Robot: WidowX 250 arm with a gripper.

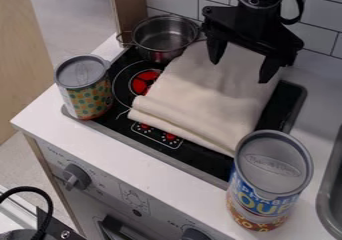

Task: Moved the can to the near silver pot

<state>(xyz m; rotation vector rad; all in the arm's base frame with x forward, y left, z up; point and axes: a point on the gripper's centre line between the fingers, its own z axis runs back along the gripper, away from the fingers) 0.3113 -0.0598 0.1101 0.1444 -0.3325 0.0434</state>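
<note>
End effector [240,70] spread wide, nothing held, above the folded cloth [204,96]. Soup can [270,181] upright at the stove's [197,155] front right corner; patterned can [85,88] upright by its left edge, near the silver pot [165,37]. Target can uncertain. Risks: off-centre descent could tip either wide can; low travel could drag the cloth.

White toy-kitchen countertop [133,159] with inset black stovetop [204,159]. Stovetop supports folded cream cloth [207,94]; silver pot [163,40] at rear-left corner; patterned can [85,86] at left edge. Soup can [270,184]: upright, near-right corner.
</note>
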